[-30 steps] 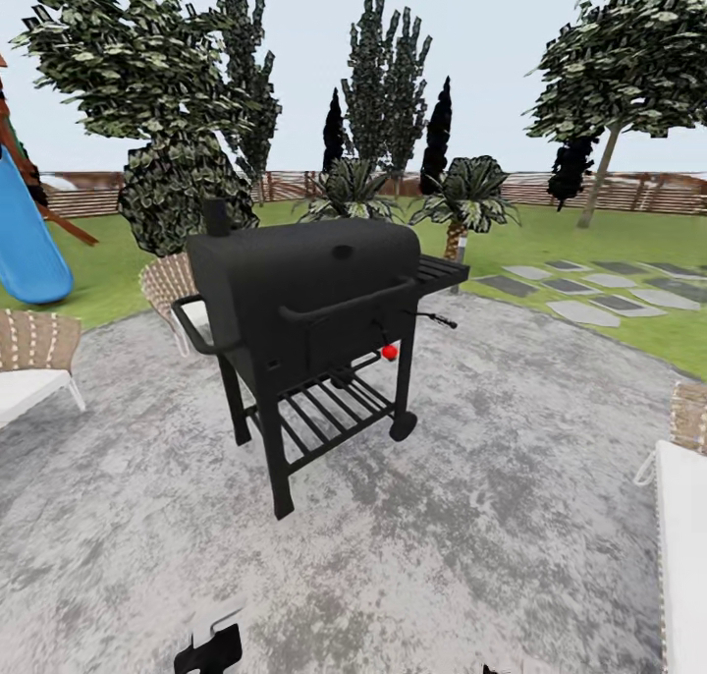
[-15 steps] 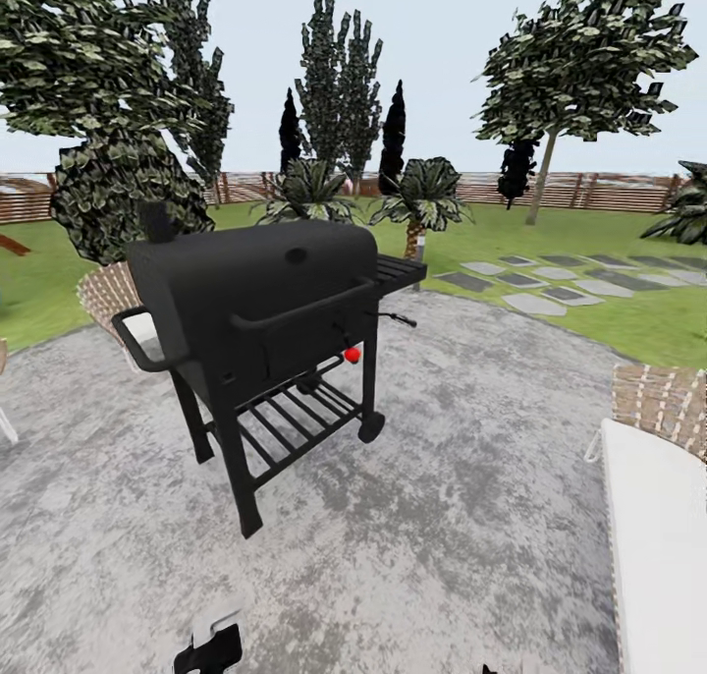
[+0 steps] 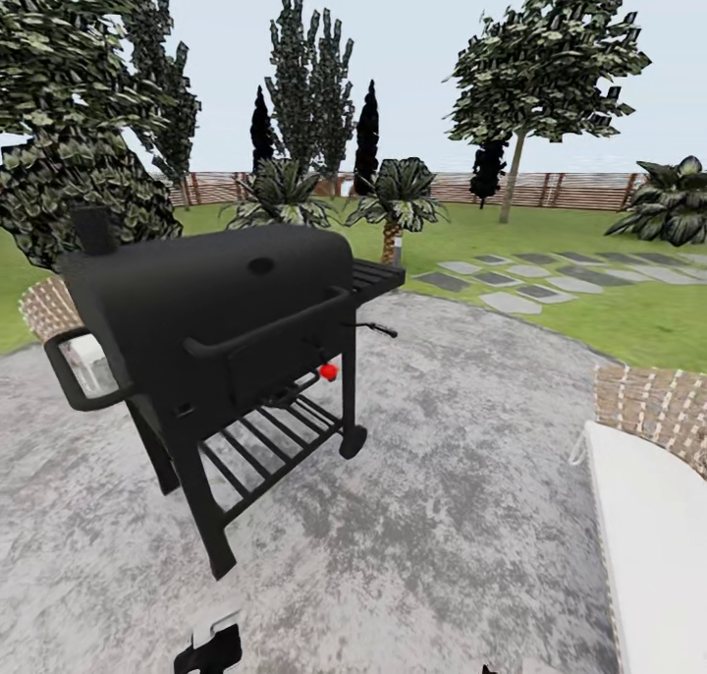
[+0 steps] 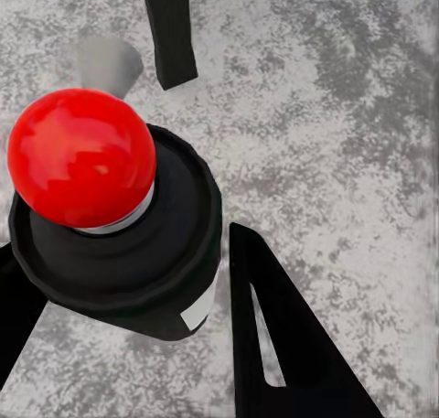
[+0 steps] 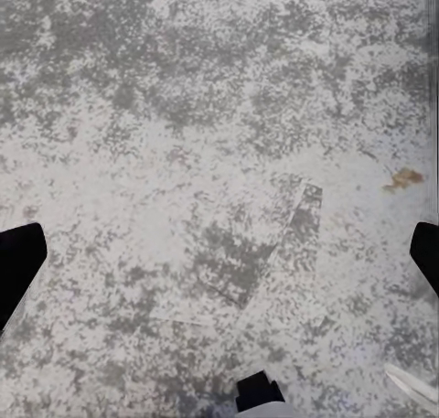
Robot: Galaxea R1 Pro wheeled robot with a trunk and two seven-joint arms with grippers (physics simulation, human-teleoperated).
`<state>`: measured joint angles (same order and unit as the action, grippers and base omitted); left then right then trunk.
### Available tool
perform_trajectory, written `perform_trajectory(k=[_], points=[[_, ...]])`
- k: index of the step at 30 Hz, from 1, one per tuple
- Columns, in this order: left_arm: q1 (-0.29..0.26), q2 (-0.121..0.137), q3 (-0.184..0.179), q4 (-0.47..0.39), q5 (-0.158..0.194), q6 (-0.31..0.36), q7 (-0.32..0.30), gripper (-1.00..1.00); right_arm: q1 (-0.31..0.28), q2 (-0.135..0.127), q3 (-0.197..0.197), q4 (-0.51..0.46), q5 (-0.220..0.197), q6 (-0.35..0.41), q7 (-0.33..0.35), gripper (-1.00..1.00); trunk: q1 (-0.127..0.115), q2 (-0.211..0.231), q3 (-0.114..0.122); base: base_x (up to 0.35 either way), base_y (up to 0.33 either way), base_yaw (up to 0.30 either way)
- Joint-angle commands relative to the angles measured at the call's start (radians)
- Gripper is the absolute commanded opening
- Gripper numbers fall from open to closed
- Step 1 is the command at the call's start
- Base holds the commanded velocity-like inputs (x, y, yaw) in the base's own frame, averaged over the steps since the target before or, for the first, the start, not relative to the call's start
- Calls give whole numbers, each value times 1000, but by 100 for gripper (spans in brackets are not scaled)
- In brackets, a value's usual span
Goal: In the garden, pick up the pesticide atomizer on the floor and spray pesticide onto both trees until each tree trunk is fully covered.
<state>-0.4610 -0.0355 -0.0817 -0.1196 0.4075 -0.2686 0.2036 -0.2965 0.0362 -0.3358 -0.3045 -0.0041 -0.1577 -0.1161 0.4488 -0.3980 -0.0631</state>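
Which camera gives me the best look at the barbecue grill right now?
The head view: it shows the whole black barbecue grill, with lid, side shelf, lower rack and wheel, standing on the grey paving. The left wrist view catches a black leg that may be the grill's. The right wrist view shows paving.

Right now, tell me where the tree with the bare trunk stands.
In the head view the tree stands far off at upper right, on the lawn just before the wooden fence, beyond the stepping stones and right of the black grill.
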Motion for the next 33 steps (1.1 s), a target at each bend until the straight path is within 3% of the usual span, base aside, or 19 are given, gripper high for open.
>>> perform_trajectory(k=[1, 9, 18, 33], points=[[-1, 0, -9, 0, 7, -3, 5, -100, -1, 1, -2, 1, 0, -3, -2, 100, 1, -2, -2, 334, 0, -279], [-1, 0, -9, 0, 7, -3, 5, -100, -1, 1, -2, 1, -1, -3, -2, 100, 1, -2, -2, 334, 0, -265], [-1, 0, -9, 0, 7, -3, 5, -100, -1, 1, -2, 1, -1, -3, -2, 100, 1, -2, -2, 334, 0, -80], [-1, 0, -9, 0, 7, -3, 5, -100, -1, 0, -2, 1, 0, -3, -2, 100, 1, -2, -2, 334, 0, -202]])
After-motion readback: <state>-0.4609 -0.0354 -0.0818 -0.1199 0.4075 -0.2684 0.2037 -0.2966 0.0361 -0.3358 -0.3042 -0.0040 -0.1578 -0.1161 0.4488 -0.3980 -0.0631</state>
